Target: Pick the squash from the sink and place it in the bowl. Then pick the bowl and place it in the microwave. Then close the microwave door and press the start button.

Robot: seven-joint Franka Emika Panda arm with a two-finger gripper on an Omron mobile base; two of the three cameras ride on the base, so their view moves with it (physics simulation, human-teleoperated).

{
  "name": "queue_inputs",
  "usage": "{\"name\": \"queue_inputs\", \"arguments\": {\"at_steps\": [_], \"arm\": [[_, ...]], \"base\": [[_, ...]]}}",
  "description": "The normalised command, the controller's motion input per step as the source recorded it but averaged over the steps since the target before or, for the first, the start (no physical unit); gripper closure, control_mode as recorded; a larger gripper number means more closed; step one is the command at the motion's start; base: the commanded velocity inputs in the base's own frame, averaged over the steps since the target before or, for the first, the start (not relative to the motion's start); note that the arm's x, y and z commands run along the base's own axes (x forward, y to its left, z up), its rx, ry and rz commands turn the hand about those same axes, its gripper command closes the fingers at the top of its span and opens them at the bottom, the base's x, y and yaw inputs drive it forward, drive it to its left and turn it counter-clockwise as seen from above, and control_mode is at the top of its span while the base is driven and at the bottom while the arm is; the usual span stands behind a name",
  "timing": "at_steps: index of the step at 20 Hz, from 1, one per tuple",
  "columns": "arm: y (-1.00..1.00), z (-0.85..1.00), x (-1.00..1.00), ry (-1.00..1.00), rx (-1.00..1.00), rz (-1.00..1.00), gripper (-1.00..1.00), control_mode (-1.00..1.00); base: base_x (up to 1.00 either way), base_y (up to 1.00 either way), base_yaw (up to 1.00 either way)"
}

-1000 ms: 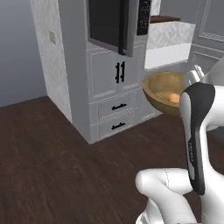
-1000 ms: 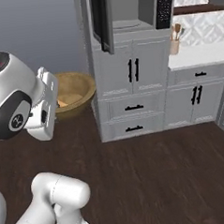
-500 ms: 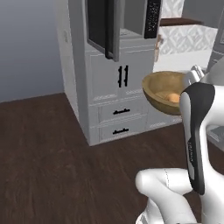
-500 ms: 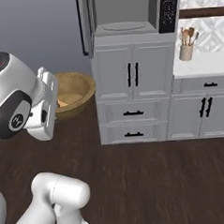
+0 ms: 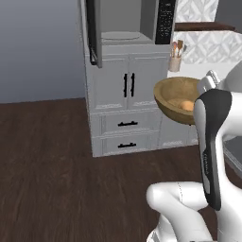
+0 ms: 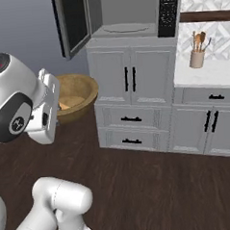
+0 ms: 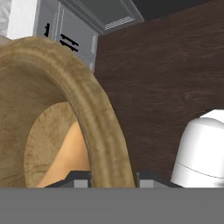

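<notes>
Bowl [image 7: 103, 131] rim is pinched by the pincer [image 7: 113, 178], squash [image 7: 70, 155] inside — microwave [image 5: 127, 23] placement is judged next, up ahead.

The rim of the bowl [image 7: 94, 113] arcs from the upper left down to the bottom centre, thick and golden-brown. The gripper [image 7: 111, 180] straddles this rim at the bottom edge, one dark fingertip [image 7: 78, 180] inside the bowl and the other outside, the wall pinched between them. Inside the bowl, the squash [image 7: 72, 155] lies pale orange-tan against the inner wall, just beside the inside fingertip. Beyond the rim spreads dark wooden floor [image 7: 166, 74], and grey cabinet fronts [image 7: 70, 30] with black handles stand at the upper left.
</notes>
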Motion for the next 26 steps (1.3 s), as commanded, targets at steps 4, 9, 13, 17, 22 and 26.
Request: {"name": "queue_inputs", "arguments": {"at_steps": [4,9,13,17,22,26], "arm": [[0.00,0.00,0.00,0.00,0.00,0.00,1.00,1.00],[0.00,0.00,0.00,0.00,0.00,0.00,1.00,1.00],[0.00,0.00,0.00,0.00,0.00,0.00,1.00,1.00],[0.00,0.00,0.00,0.00,0.00,0.00,1.00,1.00],[0.00,0.00,0.00,0.00,0.00,0.00,1.00,1.00],[0.00,0.00,0.00,0.00,0.00,0.00,1.00,1.00]], "base": [[0.16,-1.00,0.40],[0.67,-0.88,0.42],[1.00,-0.40,0.30],[0.99,-0.36,0.27],[0.75,-0.65,0.29],[0.76,-0.60,0.32]]}}
